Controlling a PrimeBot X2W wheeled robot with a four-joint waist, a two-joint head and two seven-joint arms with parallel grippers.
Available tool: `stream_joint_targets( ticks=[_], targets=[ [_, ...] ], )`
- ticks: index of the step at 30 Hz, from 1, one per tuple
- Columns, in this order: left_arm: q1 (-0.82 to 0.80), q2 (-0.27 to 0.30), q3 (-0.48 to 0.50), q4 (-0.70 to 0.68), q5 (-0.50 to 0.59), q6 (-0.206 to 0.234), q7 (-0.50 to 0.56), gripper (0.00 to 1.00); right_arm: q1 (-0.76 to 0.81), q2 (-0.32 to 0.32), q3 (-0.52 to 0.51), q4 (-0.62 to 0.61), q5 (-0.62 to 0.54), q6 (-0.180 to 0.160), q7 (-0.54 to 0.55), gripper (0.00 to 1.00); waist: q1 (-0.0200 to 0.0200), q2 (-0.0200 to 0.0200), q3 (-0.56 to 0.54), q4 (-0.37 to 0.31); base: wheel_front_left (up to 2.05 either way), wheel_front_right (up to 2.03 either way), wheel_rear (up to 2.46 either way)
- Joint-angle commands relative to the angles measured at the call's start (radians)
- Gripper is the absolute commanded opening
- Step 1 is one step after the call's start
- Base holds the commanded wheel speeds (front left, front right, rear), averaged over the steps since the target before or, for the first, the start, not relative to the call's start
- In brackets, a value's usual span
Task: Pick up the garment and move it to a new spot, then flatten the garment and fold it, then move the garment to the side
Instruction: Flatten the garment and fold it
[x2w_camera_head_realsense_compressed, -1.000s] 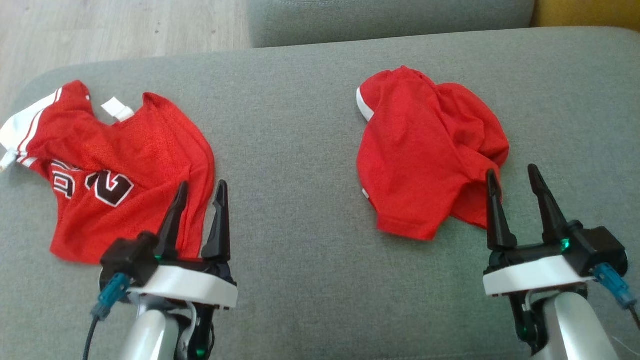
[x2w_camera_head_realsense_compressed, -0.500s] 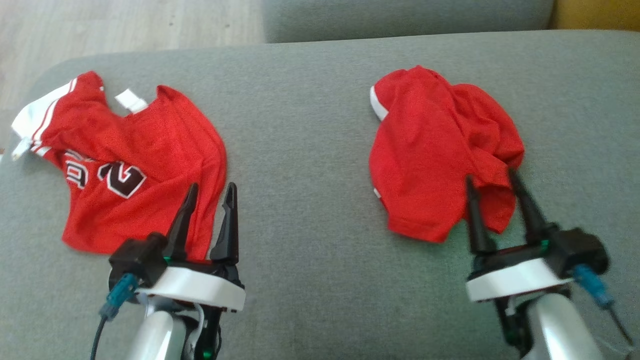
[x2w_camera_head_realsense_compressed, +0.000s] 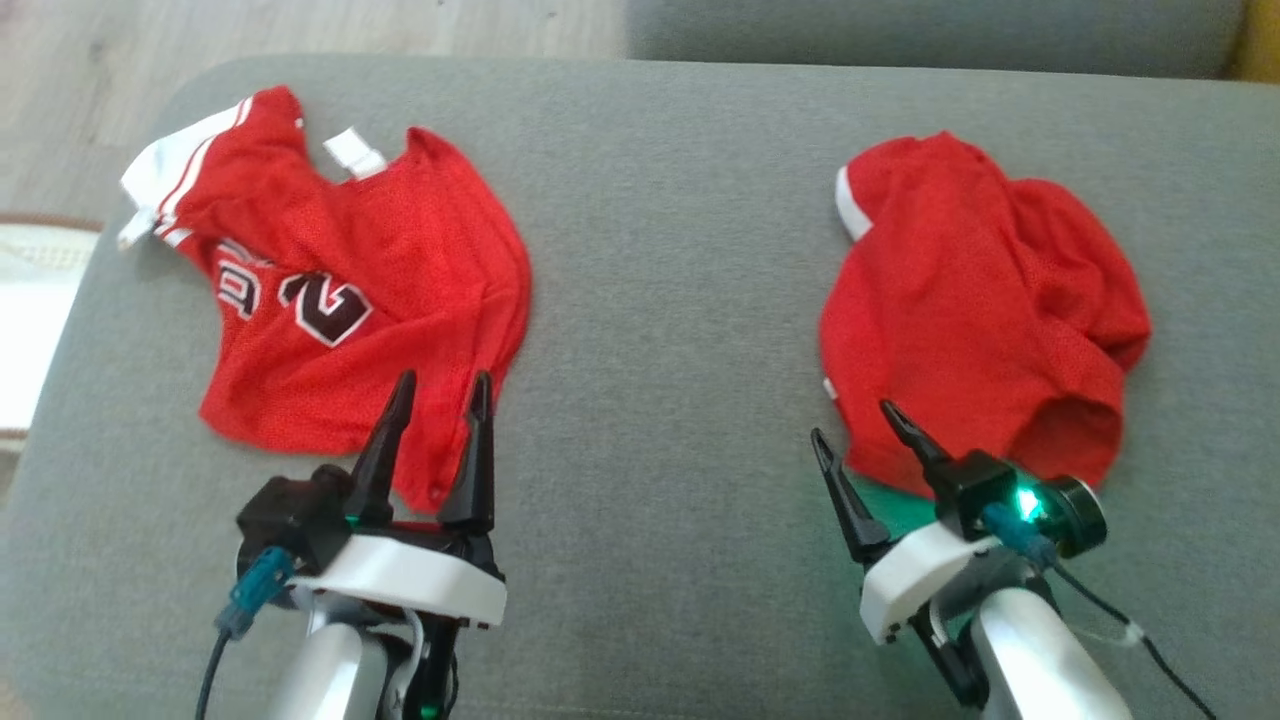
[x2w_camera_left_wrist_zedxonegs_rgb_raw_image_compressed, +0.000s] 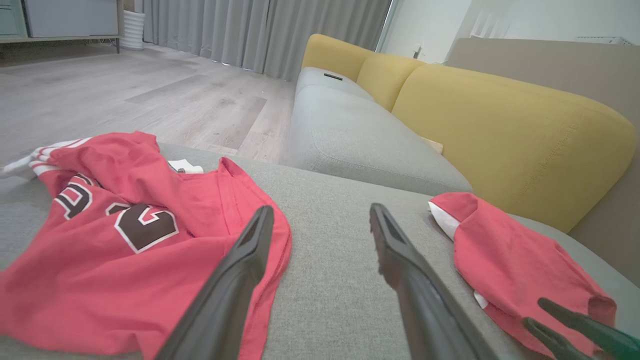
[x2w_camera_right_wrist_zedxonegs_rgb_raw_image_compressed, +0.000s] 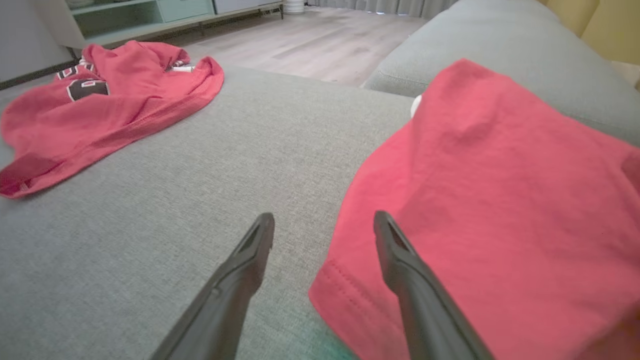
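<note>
A crumpled plain red garment (x2w_camera_head_realsense_compressed: 980, 300) with a white trim lies on the right of the grey cushion (x2w_camera_head_realsense_compressed: 660, 300); it also appears in the wrist views (x2w_camera_left_wrist_zedxonegs_rgb_raw_image_compressed: 515, 265) (x2w_camera_right_wrist_zedxonegs_rgb_raw_image_compressed: 500, 200). My right gripper (x2w_camera_head_realsense_compressed: 852, 420) (x2w_camera_right_wrist_zedxonegs_rgb_raw_image_compressed: 324, 216) is open at that garment's near left hem, one finger over the cloth and the other over bare cushion. On the left lies a red jersey (x2w_camera_head_realsense_compressed: 380, 280) (x2w_camera_left_wrist_zedxonegs_rgb_raw_image_compressed: 100, 260) (x2w_camera_right_wrist_zedxonegs_rgb_raw_image_compressed: 110, 100) with dark numbers and white striped trim. My left gripper (x2w_camera_head_realsense_compressed: 444, 380) (x2w_camera_left_wrist_zedxonegs_rgb_raw_image_compressed: 321, 209) stands open over the jersey's near right edge, holding nothing.
The cushion's rounded left edge drops to a wooden floor (x2w_camera_head_realsense_compressed: 300, 25). A second grey seat (x2w_camera_left_wrist_zedxonegs_rgb_raw_image_compressed: 350, 130) and yellow backrests (x2w_camera_left_wrist_zedxonegs_rgb_raw_image_compressed: 500, 130) lie beyond the far edge. My right gripper's fingers (x2w_camera_left_wrist_zedxonegs_rgb_raw_image_compressed: 535, 311) show at the left wrist view's lower right.
The head camera has shifted, sliding the whole scene rightward. My right gripper has turned and moved left, from the plain garment's near right part to its near left hem. Both stayed open.
</note>
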Motion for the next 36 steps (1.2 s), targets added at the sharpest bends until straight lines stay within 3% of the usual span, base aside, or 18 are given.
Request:
stream_joint_targets(
  ticks=[1,11,12,13,14,23,30,36],
  targets=[
    [-0.050,0.001,0.023,-0.032,-0.009,0.006,-0.005,1.00,-0.041,-0.004,0.015,-0.009,-0.019,-0.001,0.003,1.00,0.0000,0.0000,0.010,0.016,0.00,0.00,0.00],
    [-0.059,0.001,0.017,-0.038,-0.016,0.015,-0.005,1.00,-0.112,-0.004,-0.064,0.146,-0.108,-0.001,0.055,1.00,0.0000,0.0000,0.036,0.042,0.00,0.00,0.00],
    [-0.059,0.001,0.019,-0.038,-0.016,0.016,-0.005,1.00,-0.118,-0.004,-0.061,0.156,-0.108,-0.001,0.056,0.93,0.0000,0.0000,0.037,0.038,0.00,0.00,0.00],
    [-0.057,0.001,0.021,-0.038,-0.015,0.016,-0.005,1.00,-0.124,-0.004,-0.054,0.164,-0.108,-0.001,0.054,0.38,0.0000,0.0000,0.038,0.031,0.00,0.00,0.00],
    [-0.057,0.001,0.022,-0.037,-0.013,0.015,-0.005,1.00,-0.129,-0.004,-0.048,0.170,-0.107,-0.001,0.051,0.00,0.0000,0.0000,0.038,0.024,0.00,0.00,0.00],
    [-0.061,0.001,0.043,-0.033,-0.007,0.008,-0.005,1.00,-0.112,-0.004,-0.100,0.120,-0.042,-0.001,-0.049,0.00,0.0000,0.0000,0.022,-0.089,0.00,0.00,0.00],
    [-0.062,0.001,0.039,-0.034,-0.010,0.004,-0.005,1.00,-0.024,-0.009,-0.314,0.019,-0.083,-0.001,-0.010,0.00,0.0000,0.0000,0.008,-0.174,0.00,0.00,0.00],
    [-0.066,0.001,0.022,-0.031,-0.013,0.005,-0.005,1.00,0.003,-0.027,-0.464,-0.039,-0.122,-0.001,0.025,0.00,0.0000,0.0000,0.003,-0.189,0.00,0.00,0.00]
  ],
)
